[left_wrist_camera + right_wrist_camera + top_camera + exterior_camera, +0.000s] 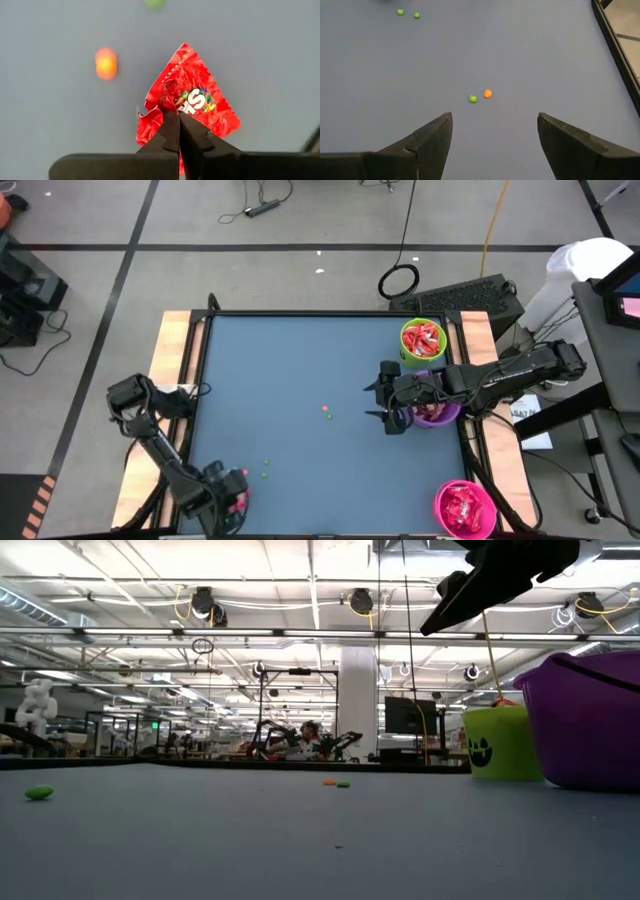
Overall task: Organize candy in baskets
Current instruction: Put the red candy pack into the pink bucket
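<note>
My left gripper [230,502] is at the table's near left corner, shut on one red candy [189,92] with white lettering. My right gripper [386,402] hangs open over the table's right half, beside the purple basket [438,414], with nothing between its fingers [435,137]. The lime green basket [422,340] at the far right and the pink basket [465,508] at the near right each hold several red candies. In the low view the green basket [500,742] and the purple basket [590,720] stand side by side on the table. My left gripper pinches the candy's crumpled wrapper end [159,114] between its two fingertips [170,131]. The fingers point steeply down from above. The rest of the wrapper sticks out flat past the tips; whether it is clear of the table, I cannot tell.
Small loose round dots lie on the blue table top: an orange one [106,62] near the held candy, a green [473,98] and orange [487,93] pair mid-table, two green ones [264,467] near the left arm. A raised black rim [330,314] runs around the table.
</note>
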You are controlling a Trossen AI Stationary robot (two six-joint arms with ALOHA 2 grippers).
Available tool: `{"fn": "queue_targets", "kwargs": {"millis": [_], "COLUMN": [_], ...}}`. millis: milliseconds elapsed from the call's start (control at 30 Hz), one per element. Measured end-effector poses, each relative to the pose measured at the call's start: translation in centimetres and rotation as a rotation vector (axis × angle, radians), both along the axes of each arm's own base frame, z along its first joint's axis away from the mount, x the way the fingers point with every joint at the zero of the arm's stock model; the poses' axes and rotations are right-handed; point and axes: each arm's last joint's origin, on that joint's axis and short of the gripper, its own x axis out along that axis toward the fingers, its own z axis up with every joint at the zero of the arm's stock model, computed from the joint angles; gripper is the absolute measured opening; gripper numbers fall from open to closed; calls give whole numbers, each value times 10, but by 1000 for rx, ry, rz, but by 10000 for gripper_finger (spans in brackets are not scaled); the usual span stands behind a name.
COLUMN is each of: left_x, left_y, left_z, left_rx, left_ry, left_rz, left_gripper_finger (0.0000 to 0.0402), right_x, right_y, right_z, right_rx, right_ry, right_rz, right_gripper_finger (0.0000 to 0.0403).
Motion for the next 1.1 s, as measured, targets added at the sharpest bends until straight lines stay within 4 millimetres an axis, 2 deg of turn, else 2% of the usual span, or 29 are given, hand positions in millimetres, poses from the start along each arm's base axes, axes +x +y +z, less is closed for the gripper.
{"fn": "queue_targets", "kwargs": {"millis": [267, 400, 567, 833, 967, 1100], "left_x": [31, 49, 75, 111, 131, 147], "left_y": [20, 36, 56, 89, 104, 117], "left_z": [31, 40, 46, 57, 63, 72], "left_rx": [46, 130, 286, 592, 666, 705], "left_ry": [-267, -359, -479, -614, -667, -725], "left_rz": [-80, -100, -132, -133, -141, -159], "left_gripper_finger": [1, 0, 0, 0, 0, 0], "right_x": [-1, 0, 3, 6, 6, 14], "right_y": [0, 2, 8, 15, 16, 18], "right_z": [0, 0, -11, -19, -25, -30], "right_rx": [22, 73, 163, 307, 362, 370], "right_ry": [5, 4, -78, -297, -339, -372], "right_rz": [-9, 5, 104, 76, 61, 62], "right_gripper_finger": [279, 279, 279, 279, 279, 279]}}
